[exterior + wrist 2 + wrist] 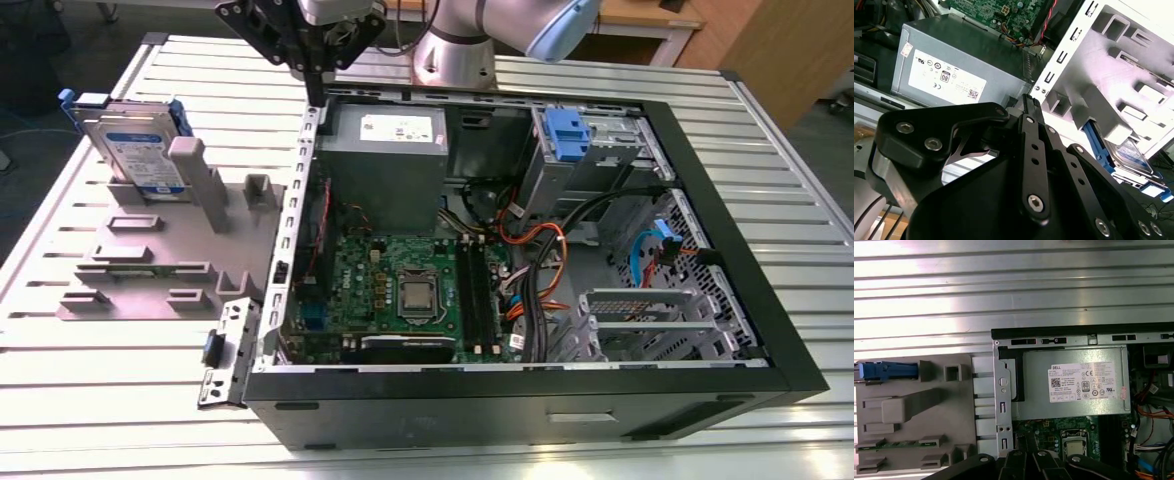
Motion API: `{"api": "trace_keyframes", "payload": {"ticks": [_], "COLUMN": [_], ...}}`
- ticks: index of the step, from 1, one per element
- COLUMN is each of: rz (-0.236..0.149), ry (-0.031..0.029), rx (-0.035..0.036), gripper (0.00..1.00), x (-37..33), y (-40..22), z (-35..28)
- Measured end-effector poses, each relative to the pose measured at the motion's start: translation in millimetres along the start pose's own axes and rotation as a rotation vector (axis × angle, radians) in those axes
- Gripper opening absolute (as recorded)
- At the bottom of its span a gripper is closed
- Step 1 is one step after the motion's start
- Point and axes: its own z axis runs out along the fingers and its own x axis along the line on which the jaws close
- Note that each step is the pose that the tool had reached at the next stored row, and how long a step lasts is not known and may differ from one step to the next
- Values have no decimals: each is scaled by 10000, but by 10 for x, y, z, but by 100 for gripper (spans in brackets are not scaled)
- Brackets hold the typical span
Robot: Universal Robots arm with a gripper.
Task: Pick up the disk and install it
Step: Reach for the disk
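**Operator:** Disk position at that moment, please?

**Observer:** Your flat silver-metal disk with the white-and-blue label and blue plastic frame (134, 150) stood on edge in the grey moulded plastic holder (160, 250). The holder lay on the ribbed metal table (80, 370), just beside the open black computer case (467, 405), on the exterior view's left.

**Operator:** And the pincer?

**Observer:** Your black two-finger gripper (316, 92) hung over the case's far corner on the holder's side, close to the big grey metal box with the white sticker (387, 150). Its fingertips were pressed together on nothing. You had it well apart from the disk, which nothing touched but the holder.
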Motion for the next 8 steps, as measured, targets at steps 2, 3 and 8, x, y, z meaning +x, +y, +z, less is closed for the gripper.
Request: {"api": "trace_keyframes", "payload": {"ticks": [2, 3, 8], "rz": [0, -1, -1], "ry": [0, 0, 6], "rx": [1, 1, 0], "gripper": [11, 11, 11], "x": [18, 29, 96], "y": [1, 2, 10], "z": [0, -1, 0]}}
